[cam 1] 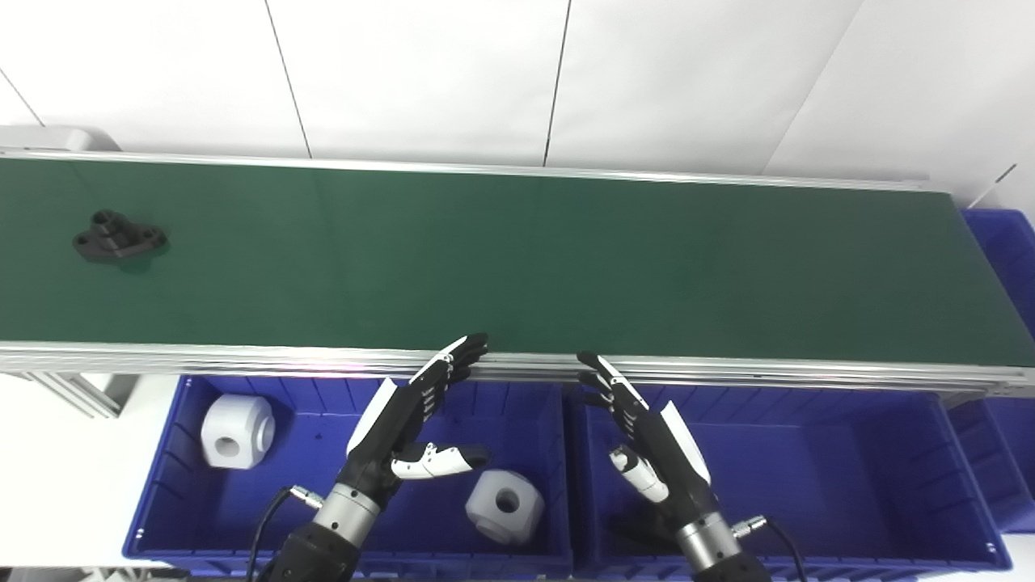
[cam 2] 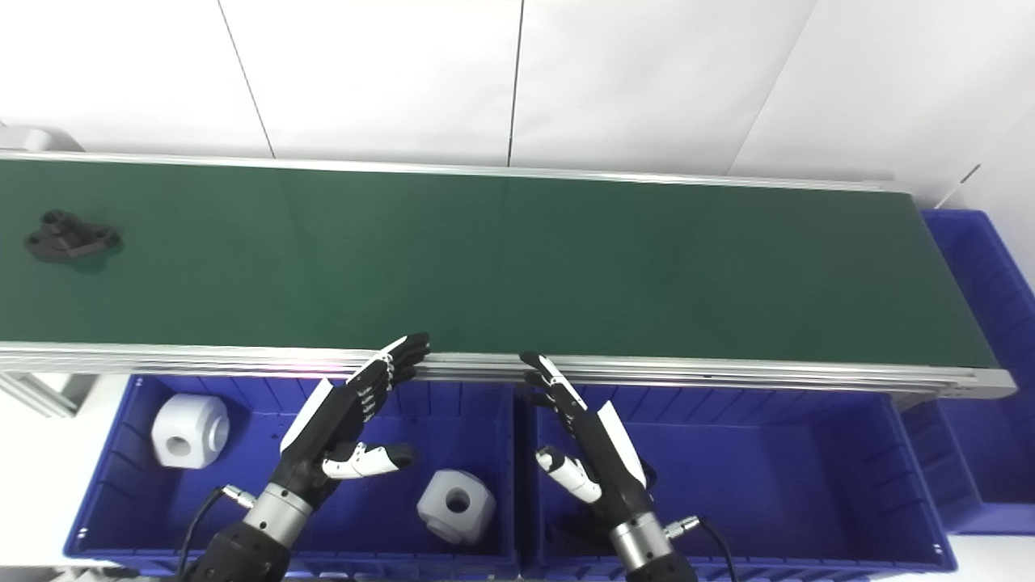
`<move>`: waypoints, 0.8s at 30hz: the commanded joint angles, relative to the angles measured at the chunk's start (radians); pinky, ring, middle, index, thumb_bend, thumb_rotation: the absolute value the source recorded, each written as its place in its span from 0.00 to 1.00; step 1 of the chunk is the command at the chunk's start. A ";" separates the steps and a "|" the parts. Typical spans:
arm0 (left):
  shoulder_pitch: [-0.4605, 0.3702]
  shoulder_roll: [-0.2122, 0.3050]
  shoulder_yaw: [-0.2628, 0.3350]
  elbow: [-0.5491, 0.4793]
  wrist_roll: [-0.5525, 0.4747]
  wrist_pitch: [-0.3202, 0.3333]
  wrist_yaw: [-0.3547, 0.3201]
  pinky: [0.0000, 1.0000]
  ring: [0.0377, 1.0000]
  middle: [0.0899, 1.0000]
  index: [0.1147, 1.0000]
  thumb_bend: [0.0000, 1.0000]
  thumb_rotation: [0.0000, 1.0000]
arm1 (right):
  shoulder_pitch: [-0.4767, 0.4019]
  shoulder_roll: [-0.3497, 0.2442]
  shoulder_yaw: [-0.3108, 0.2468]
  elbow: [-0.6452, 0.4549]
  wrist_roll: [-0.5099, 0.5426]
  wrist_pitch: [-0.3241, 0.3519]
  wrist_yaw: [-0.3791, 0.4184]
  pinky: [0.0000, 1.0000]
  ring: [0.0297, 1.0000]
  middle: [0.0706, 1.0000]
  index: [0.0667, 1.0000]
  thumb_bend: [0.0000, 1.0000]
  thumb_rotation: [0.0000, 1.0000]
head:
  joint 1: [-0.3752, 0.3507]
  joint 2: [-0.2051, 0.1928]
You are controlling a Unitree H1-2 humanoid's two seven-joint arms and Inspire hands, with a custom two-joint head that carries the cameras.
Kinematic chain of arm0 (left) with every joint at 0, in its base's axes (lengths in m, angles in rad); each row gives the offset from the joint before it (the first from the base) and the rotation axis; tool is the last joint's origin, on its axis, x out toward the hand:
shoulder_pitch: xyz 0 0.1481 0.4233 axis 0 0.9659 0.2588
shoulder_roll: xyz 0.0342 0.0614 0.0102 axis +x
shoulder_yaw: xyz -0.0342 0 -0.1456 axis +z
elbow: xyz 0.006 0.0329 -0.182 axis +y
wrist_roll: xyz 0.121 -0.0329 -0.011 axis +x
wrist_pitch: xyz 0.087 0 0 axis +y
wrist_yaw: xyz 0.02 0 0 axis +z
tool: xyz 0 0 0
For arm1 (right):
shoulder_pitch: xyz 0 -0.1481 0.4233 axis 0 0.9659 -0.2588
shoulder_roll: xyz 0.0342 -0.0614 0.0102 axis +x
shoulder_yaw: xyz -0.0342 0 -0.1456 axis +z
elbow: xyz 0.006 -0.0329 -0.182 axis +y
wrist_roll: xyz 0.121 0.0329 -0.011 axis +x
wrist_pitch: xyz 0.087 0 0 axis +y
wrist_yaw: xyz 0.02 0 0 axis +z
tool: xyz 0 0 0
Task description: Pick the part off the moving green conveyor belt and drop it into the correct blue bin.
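Note:
A black flanged part (cam 1: 119, 238) lies on the green conveyor belt (cam 1: 517, 259) at its far left; it also shows in the right eye view (cam 2: 71, 236). My left hand (cam 1: 412, 416) is open and empty, fingers stretched toward the belt's near rail, over the left blue bin (cam 1: 154, 501). My right hand (cam 1: 643, 436) is open and empty, over the right blue bin (cam 1: 849, 469). Both hands are far to the right of the part.
Two white blocks with a round hole lie in the left bin, one at its left (cam 1: 236, 431) and one near its right front (cam 1: 504, 505). The belt's aluminium rail (cam 1: 728, 368) runs just beyond my fingertips. Another blue bin (cam 1: 1007, 242) stands at the belt's right end.

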State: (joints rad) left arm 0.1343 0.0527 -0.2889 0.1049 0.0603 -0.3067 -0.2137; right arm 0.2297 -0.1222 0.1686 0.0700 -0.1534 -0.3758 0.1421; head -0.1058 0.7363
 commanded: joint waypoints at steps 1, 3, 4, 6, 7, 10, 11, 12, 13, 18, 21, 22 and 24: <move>-0.013 -0.006 0.000 -0.015 -0.007 -0.031 -0.005 0.94 0.93 0.89 0.88 0.91 0.57 | -0.011 -0.003 -0.003 -0.017 0.007 -0.044 -0.010 0.84 0.91 0.97 0.94 0.91 1.00 | 0.001 0.001; -0.012 -0.006 -0.001 -0.017 -0.006 -0.031 -0.005 0.93 0.93 0.90 0.88 0.91 0.58 | -0.011 -0.003 -0.003 -0.018 0.006 -0.044 -0.010 0.84 0.91 0.96 0.94 0.91 1.00 | 0.000 0.002; -0.012 -0.005 -0.001 -0.018 -0.006 -0.030 -0.006 0.93 0.93 0.90 0.88 0.91 0.58 | -0.010 -0.003 -0.003 -0.019 0.008 -0.040 -0.009 0.84 0.91 0.97 0.94 0.92 1.00 | 0.000 0.002; -0.012 -0.005 -0.002 -0.019 -0.007 -0.028 -0.007 0.93 0.93 0.90 0.88 0.91 0.58 | -0.010 -0.003 -0.004 -0.018 0.008 -0.038 -0.010 0.84 0.91 0.97 0.94 0.92 1.00 | 0.000 0.002; -0.012 -0.005 -0.002 -0.019 -0.008 -0.029 -0.008 0.93 0.93 0.90 0.88 0.91 0.58 | -0.010 -0.003 -0.004 -0.019 0.007 -0.037 -0.010 0.84 0.91 0.96 0.94 0.92 1.00 | 0.000 0.002; -0.011 -0.006 -0.002 -0.018 -0.011 -0.027 -0.008 0.94 0.93 0.89 0.88 0.91 0.57 | -0.010 -0.003 -0.004 -0.021 0.009 -0.039 -0.010 0.85 0.90 0.96 0.93 0.92 1.00 | 0.000 0.004; -0.011 -0.006 -0.002 -0.019 -0.010 -0.026 -0.008 0.94 0.93 0.89 0.88 0.91 0.57 | -0.009 -0.003 -0.003 -0.022 0.009 -0.040 -0.009 0.85 0.90 0.96 0.93 0.92 1.00 | 0.000 0.003; -0.011 -0.006 -0.003 -0.019 -0.009 -0.026 -0.008 0.94 0.93 0.90 0.88 0.91 0.57 | -0.009 -0.004 -0.003 -0.023 0.009 -0.039 -0.009 0.85 0.90 0.96 0.93 0.92 1.00 | 0.001 0.003; -0.010 -0.006 -0.003 -0.020 -0.007 -0.024 -0.006 0.94 0.93 0.90 0.88 0.91 0.57 | -0.008 -0.004 -0.003 -0.024 0.009 -0.037 -0.008 0.85 0.90 0.96 0.93 0.92 1.00 | 0.001 0.003; -0.011 -0.007 -0.004 -0.023 -0.003 -0.025 -0.004 0.93 0.93 0.90 0.89 0.91 0.58 | -0.010 -0.004 -0.004 -0.025 0.011 -0.037 -0.009 0.84 0.90 0.96 0.93 0.91 1.00 | 0.001 0.004; -0.010 -0.007 -0.005 -0.023 -0.003 -0.023 -0.005 0.92 0.93 0.90 0.88 0.91 0.58 | -0.008 -0.005 -0.005 -0.024 0.010 -0.036 -0.009 0.84 0.90 0.96 0.93 0.92 1.00 | 0.002 0.002; -0.011 -0.007 -0.005 -0.022 -0.006 -0.026 -0.005 0.93 0.93 0.90 0.88 0.91 0.58 | -0.008 -0.005 -0.005 -0.025 0.010 -0.035 -0.010 0.83 0.90 0.96 0.93 0.92 1.00 | 0.003 0.003; -0.010 -0.008 -0.006 -0.021 -0.007 -0.026 -0.005 0.93 0.93 0.90 0.88 0.91 0.57 | -0.007 -0.005 -0.005 -0.025 0.009 -0.036 -0.010 0.83 0.90 0.96 0.93 0.92 1.00 | 0.004 0.002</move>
State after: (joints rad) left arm 0.1343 0.0524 -0.2943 0.1043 0.0624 -0.3066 -0.2137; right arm 0.2292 -0.1242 0.1680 0.0698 -0.1533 -0.3765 0.1413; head -0.1028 0.7378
